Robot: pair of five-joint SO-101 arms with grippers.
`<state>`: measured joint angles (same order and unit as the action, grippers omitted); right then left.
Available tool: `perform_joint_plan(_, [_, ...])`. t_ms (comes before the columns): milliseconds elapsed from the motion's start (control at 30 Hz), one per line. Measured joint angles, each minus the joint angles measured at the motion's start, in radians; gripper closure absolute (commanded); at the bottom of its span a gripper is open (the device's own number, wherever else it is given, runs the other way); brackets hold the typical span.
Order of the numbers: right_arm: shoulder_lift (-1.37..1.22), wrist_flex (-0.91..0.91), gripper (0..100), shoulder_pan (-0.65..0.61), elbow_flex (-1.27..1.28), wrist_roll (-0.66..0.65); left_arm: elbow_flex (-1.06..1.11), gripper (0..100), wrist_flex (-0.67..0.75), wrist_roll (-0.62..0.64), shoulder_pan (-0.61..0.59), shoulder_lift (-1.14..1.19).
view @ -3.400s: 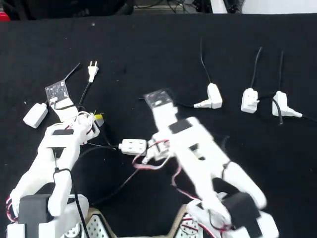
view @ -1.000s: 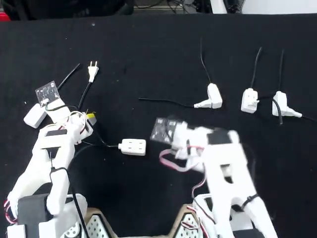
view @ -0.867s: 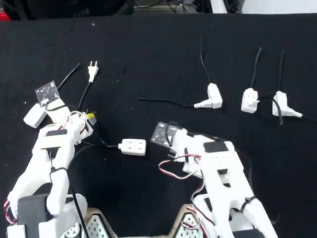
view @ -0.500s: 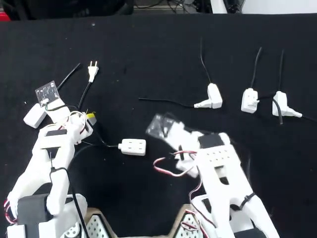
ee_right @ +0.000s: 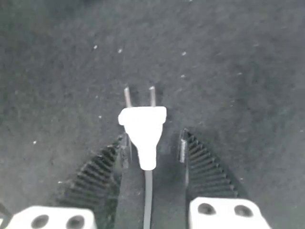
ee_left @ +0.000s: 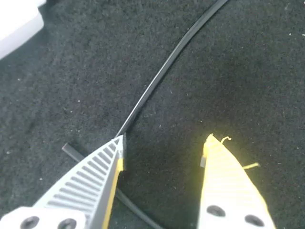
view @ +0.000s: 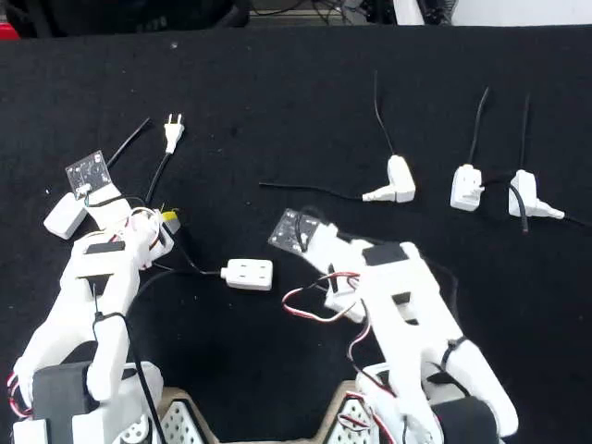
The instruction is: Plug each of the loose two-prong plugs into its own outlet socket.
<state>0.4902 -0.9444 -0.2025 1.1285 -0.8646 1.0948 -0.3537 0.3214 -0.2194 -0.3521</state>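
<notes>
Grip is not yet being made: the right claw [ee_right: 153,138] is standing open, its toothed fingers straddling a white two-prong plug [ee_right: 143,125] that is lying on the black tabletop [ee_right: 228,57]. A gap is showing on each side of the plug's narrow neck. The prongs are pointing away from the wrist, and the cord [ee_right: 147,200] is running back between the fingers.

By its look, the plug is light, hard moulded plastic, likely to be skating on the cloth if nudged. The limp cord will be dragging behind and tugging it askew. Closing across the flat sides of the body, just behind the wide flange, should be keeping the prongs straight for insertion. Pinching the cord alone would be leaving the head free to swivel. The thin prongs are looking easy to bend against a socket face.

In the high view, a second plug [view: 173,132] is lying at the upper left and a white outlet block [view: 250,273] is sitting left of centre. The left claw [ee_left: 162,143] is also hanging open, one fingertip touching a thin black cable [ee_left: 158,77].
</notes>
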Motion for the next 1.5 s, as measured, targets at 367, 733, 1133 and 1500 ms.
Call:
perform_joint_plan(367, [-0.1, 0.003, 84.3, -0.146, -0.018, -0.005, 0.0, 74, 0.0, 0.0, 0.0, 0.0])
perform_joint_plan(733, [0.195, -0.221, 84.3, -0.164, -0.04, 0.058, 0.0, 74, 0.0, 0.0, 0.0, 0.0])
perform_joint_plan(1133, [0.273, -0.103, 84.3, -0.227, 0.144, 0.035, 0.0, 74, 0.0, 0.0, 0.0, 0.0])
perform_joint_plan(1500, [0.032, -0.017, 84.3, -0.215, 0.055, 0.0, 0.0, 74, 0.0, 0.0, 0.0, 0.0])
